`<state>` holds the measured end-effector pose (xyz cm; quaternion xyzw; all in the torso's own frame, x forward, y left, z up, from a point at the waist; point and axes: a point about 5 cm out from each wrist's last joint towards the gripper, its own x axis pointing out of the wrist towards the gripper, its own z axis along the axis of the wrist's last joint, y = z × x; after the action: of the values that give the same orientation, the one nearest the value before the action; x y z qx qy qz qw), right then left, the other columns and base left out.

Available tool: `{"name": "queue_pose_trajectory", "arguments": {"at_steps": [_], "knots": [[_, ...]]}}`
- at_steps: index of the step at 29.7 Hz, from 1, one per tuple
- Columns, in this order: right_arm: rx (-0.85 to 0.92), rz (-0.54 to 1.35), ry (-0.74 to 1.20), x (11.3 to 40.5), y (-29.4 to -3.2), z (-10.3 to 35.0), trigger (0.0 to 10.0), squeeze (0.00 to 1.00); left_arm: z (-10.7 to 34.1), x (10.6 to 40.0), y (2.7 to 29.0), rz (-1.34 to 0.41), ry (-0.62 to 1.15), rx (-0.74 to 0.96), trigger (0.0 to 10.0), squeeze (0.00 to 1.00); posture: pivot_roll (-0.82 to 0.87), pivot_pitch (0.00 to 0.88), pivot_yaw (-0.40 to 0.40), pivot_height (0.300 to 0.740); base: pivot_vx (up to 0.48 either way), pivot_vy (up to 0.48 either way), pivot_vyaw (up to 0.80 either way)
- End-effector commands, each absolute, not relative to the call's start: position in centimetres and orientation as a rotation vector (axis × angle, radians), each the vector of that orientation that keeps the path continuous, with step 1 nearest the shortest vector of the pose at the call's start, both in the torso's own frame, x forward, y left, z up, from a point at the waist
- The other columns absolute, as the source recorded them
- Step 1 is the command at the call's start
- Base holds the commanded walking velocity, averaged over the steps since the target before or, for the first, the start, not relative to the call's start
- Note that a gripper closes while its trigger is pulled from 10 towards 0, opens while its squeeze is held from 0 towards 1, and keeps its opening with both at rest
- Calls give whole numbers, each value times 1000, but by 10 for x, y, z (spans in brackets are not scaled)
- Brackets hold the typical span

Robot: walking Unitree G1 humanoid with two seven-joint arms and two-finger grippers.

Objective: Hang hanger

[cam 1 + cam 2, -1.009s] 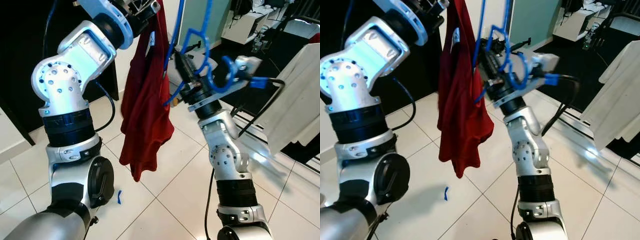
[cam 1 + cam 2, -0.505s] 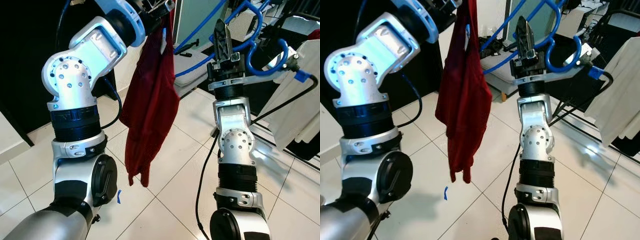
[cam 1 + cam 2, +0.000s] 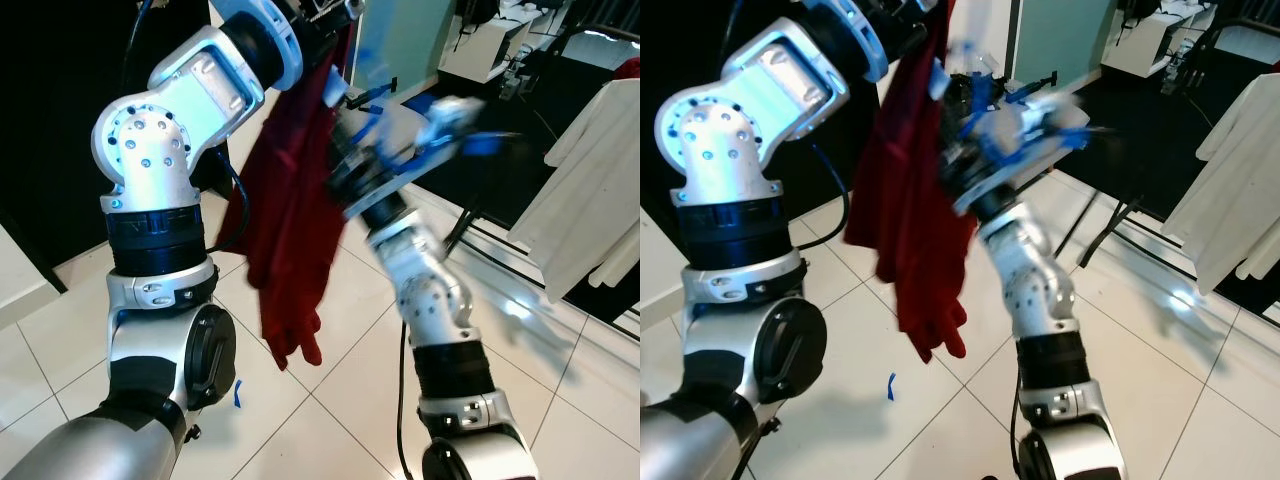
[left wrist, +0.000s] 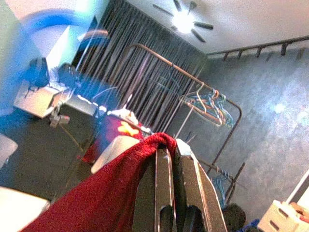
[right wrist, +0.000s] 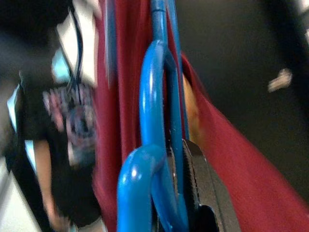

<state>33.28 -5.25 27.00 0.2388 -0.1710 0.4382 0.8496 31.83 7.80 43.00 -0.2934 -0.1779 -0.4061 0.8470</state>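
While my left gripper (image 4: 169, 193) pinches the red garment (image 3: 295, 220) aloft, my right gripper (image 5: 181, 203), fingers clenched on the blue hanger (image 5: 152, 121), moves fast against the cloth; threading and racking remain, I judge.

A: Red garment (image 3: 292, 230) at nine o'clock, soft matt cloth; the hanger (image 5: 153, 121)?
B: Glossy blue plastic. Arms brushed silver metal, floor tiles (image 3: 340, 400) at six o'clock smooth and shiny
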Motion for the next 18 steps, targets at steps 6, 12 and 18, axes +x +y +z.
{"name": "queue_pose_trajectory", "arguments": {"at_steps": [6,12,18], "knots": [[218,846,-163,338,-73,243,10000,0,432,318,86,-841,-415,-541,10000,0,14,107,-33,740,0,0,0],[175,695,-108,337,-107,236,10000,0,410,333,87,-776,-365,-463,10000,0,-4,112,-21,740,0,0,0],[182,622,-108,333,-121,233,10000,0,393,342,93,-728,-328,-417,10000,0,-12,115,-11,740,0,0,0]]}}
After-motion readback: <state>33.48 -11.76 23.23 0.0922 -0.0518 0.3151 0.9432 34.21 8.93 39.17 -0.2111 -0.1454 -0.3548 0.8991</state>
